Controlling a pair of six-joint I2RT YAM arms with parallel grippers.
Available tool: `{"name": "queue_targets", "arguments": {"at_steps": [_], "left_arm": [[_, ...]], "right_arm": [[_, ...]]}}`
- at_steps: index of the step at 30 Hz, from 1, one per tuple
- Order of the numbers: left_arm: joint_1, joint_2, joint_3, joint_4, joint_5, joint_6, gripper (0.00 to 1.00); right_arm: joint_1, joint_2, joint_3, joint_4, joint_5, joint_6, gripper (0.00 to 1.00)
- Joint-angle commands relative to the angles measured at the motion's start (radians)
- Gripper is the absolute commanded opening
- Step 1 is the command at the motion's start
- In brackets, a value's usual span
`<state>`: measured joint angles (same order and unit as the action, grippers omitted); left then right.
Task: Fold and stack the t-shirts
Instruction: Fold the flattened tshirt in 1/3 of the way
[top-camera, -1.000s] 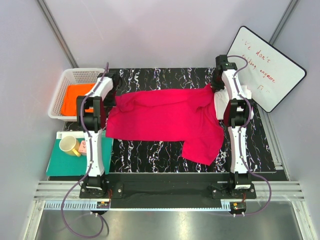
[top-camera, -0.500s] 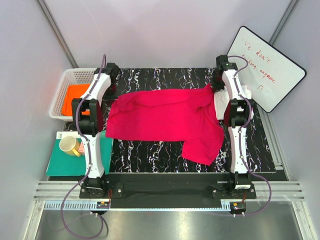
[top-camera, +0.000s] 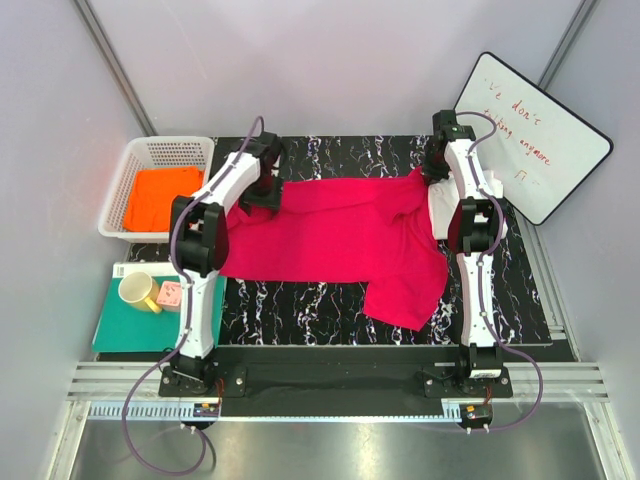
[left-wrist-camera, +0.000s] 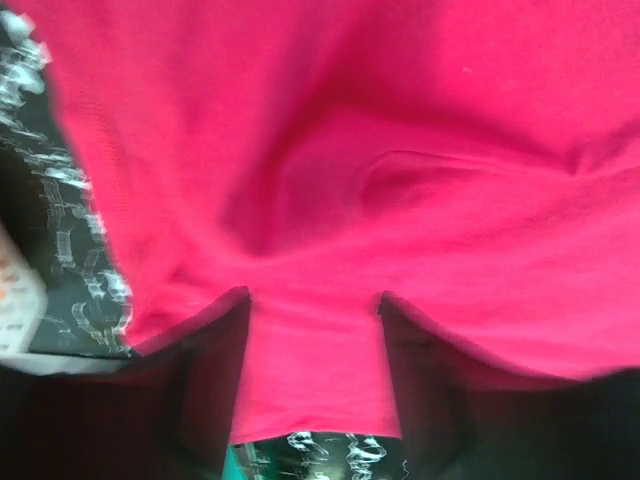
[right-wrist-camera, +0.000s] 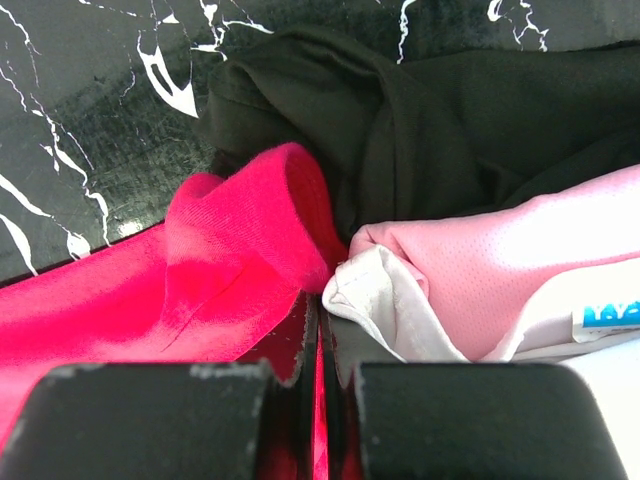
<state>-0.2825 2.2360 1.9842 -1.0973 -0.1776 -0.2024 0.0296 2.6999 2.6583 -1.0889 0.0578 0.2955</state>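
The crimson-pink t-shirt (top-camera: 340, 235) lies spread across the black marbled table, one flap hanging toward the front right. My left gripper (top-camera: 265, 190) hovers over its upper left part. In the left wrist view the left gripper (left-wrist-camera: 315, 335) is open, with the pink cloth (left-wrist-camera: 400, 150) filling the gap under it. My right gripper (top-camera: 431, 175) is at the shirt's far right corner. There the right gripper (right-wrist-camera: 320, 335) is shut on a fold of pink cloth (right-wrist-camera: 240, 250). A white t-shirt (right-wrist-camera: 500, 270) lies against it. The orange t-shirt (top-camera: 158, 195) sits in the basket.
A white basket (top-camera: 170, 148) stands at the far left. A teal board (top-camera: 120, 335) with a yellow mug (top-camera: 137, 290) lies at the near left. A whiteboard (top-camera: 530, 130) leans at the back right. Dark cloth (right-wrist-camera: 420, 110) lies bunched behind the right gripper.
My left arm has swung right, from beside the basket to over the shirt's upper left, and its gripper has opened. The right arm and the shirt have stayed in place.
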Motion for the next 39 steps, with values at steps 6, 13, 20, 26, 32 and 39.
{"name": "queue_targets", "arguments": {"at_steps": [6,13,20,26,32,39], "left_arm": [[-0.015,0.066,0.079,0.008,-0.075,0.035,0.81],[-0.020,0.151,0.176,-0.001,-0.129,0.031,0.46],[-0.018,0.169,0.191,-0.016,-0.173,0.021,0.00],[0.003,0.094,0.188,-0.022,-0.270,0.015,0.00],[0.057,0.045,0.199,-0.027,-0.368,0.015,0.00],[0.115,0.063,0.258,-0.030,-0.457,0.017,0.00]], "right_arm": [[-0.023,-0.022,-0.008,0.032,0.005,0.004,0.03],[-0.023,-0.026,-0.026,0.032,-0.007,0.001,0.03],[-0.023,-0.029,-0.034,0.037,-0.013,0.001,0.03],[-0.025,-0.029,-0.037,0.038,-0.022,0.005,0.03],[-0.025,-0.032,-0.049,0.038,-0.027,0.005,0.03],[-0.023,-0.048,-0.064,0.040,-0.036,0.004,0.03]]}}
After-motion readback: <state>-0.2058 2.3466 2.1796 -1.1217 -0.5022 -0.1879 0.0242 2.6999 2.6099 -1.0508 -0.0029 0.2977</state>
